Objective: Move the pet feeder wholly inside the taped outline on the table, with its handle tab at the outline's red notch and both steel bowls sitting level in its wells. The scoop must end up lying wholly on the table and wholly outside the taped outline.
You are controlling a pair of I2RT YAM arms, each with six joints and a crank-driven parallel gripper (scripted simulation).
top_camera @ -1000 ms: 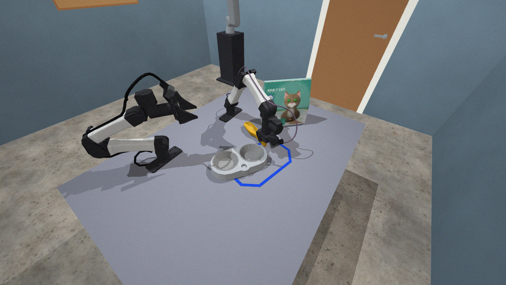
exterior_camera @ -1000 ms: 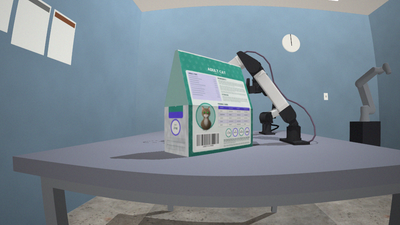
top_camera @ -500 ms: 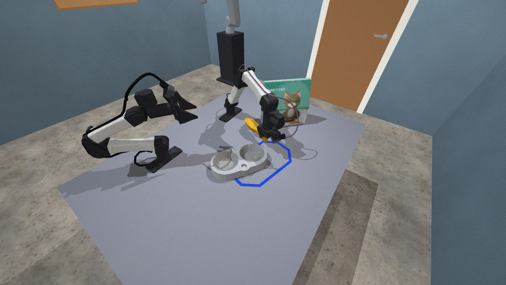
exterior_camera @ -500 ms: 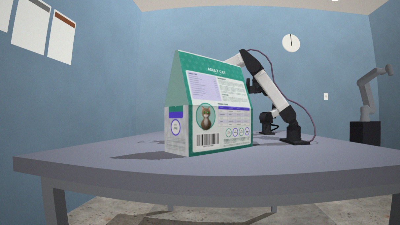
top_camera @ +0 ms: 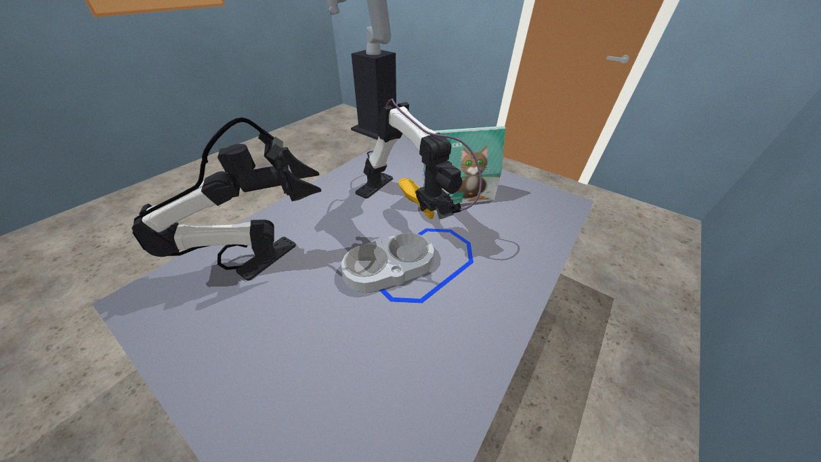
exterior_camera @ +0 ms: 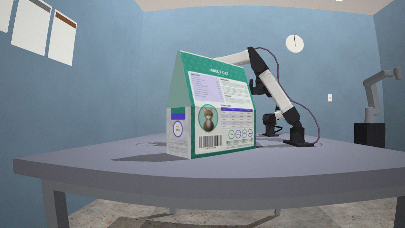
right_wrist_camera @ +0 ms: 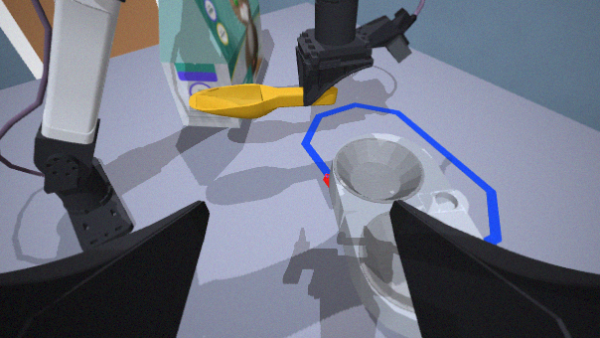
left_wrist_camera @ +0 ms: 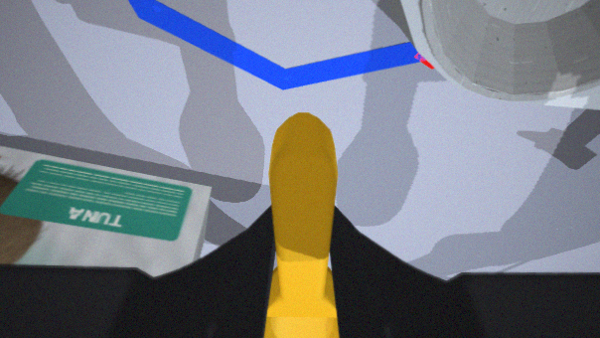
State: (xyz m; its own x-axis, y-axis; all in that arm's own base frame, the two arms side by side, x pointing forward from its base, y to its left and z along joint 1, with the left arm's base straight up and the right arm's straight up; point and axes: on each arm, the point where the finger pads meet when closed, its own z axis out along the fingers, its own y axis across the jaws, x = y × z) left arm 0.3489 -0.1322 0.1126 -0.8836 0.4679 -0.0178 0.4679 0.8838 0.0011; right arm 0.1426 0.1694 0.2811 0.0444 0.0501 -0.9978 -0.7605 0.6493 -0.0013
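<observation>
While the right hand (top_camera: 320,181) (exterior_camera: 252,86) (right_wrist_camera: 299,205) stands wide open, the left hand (top_camera: 429,211) (left_wrist_camera: 303,210) (right_wrist_camera: 305,101) grips the yellow scoop (top_camera: 409,188) (left_wrist_camera: 303,174) (right_wrist_camera: 228,100).

Cat food carton: we see it (top_camera: 489,146) (exterior_camera: 223,113) (left_wrist_camera: 99,204) (right_wrist_camera: 199,70) upright on the table, green and white.
Wall clock: round, white (exterior_camera: 294,43).
Door: brown, white-framed (top_camera: 565,74) (right_wrist_camera: 136,30).
Light switch: we spot it (exterior_camera: 329,97) on the blue wall.
</observation>
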